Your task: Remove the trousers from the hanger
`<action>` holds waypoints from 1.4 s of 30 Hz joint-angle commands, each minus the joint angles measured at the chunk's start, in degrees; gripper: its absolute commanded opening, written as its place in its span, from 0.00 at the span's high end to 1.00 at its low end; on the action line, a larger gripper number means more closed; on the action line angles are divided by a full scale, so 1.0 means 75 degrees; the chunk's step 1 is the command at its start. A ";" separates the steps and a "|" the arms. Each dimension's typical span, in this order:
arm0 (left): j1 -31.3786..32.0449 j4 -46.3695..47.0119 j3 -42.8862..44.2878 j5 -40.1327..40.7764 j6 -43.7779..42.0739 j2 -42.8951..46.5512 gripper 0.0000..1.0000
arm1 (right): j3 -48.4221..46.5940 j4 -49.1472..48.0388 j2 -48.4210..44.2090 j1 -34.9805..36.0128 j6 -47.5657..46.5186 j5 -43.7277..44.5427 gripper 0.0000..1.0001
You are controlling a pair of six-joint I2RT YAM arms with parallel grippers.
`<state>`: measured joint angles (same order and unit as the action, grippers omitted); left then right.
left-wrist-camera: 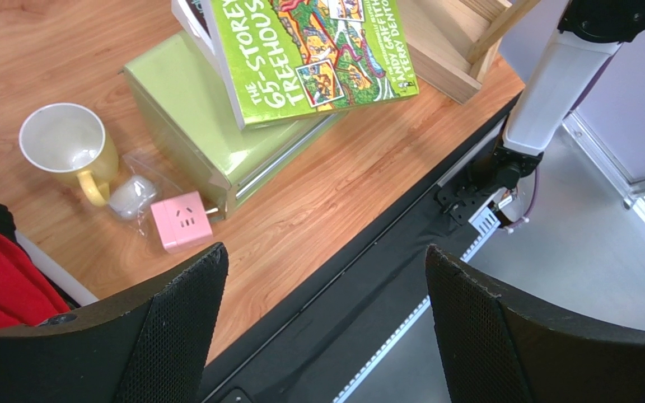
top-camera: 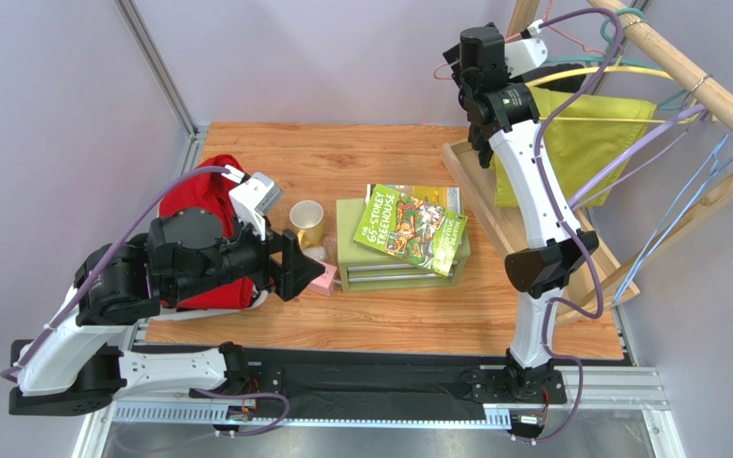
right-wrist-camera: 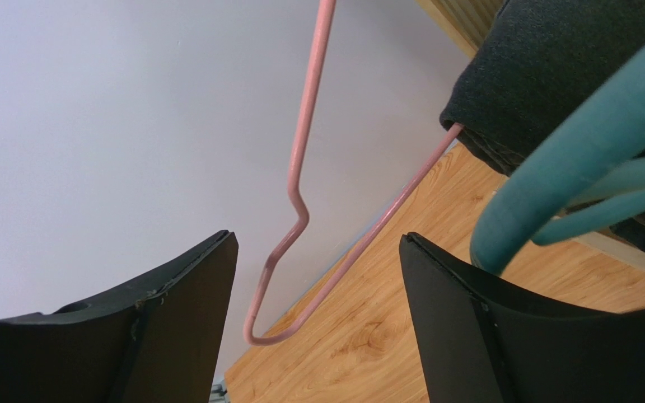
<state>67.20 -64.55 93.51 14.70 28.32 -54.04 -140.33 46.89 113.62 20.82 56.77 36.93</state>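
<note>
Yellow-green trousers [top-camera: 581, 143] hang over a hanger on the wooden rail [top-camera: 686, 72] at the back right. Red trousers [top-camera: 203, 205] lie in a heap at the table's left, partly under my left arm. My right gripper [top-camera: 452, 65] is raised by the rail's far end. In the right wrist view it [right-wrist-camera: 317, 285] is open, and the bent corner of a pink wire hanger [right-wrist-camera: 299, 180] shows between the jaws without touching them. Dark trousers [right-wrist-camera: 544, 75] hang over that hanger's bar, with a teal hanger [right-wrist-camera: 570, 159] beside them. My left gripper [left-wrist-camera: 326, 277] is open and empty over the table's near edge.
A yellow mug [top-camera: 306, 224], a pink plug [top-camera: 323, 280] and a green box [top-camera: 399, 262] with a book [top-camera: 411, 227] on top stand mid-table. The rack's wooden base [top-camera: 495, 215] slants along the right side. Blue wire hangers [top-camera: 686, 219] hang off the rail.
</note>
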 commanded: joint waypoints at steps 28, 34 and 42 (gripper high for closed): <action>-0.0721 -0.0663 0.1277 -0.0026 -0.1643 -0.0646 0.06 | -0.0683 -0.4354 0.1082 -0.0315 -0.0597 -0.0880 0.80; -0.0792 -0.0545 0.1266 -0.0108 -0.1643 -0.0646 0.06 | -0.0544 -0.4506 0.0496 -0.0104 -0.1006 -0.0845 0.96; -0.0804 -0.0229 0.0973 -0.0366 -0.1397 -0.0412 0.06 | -0.0765 -0.4635 0.0378 -0.0092 -0.2341 -0.1653 1.00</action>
<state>61.39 -68.95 101.32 13.45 17.54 -58.52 -142.52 20.93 122.28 19.77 50.37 28.45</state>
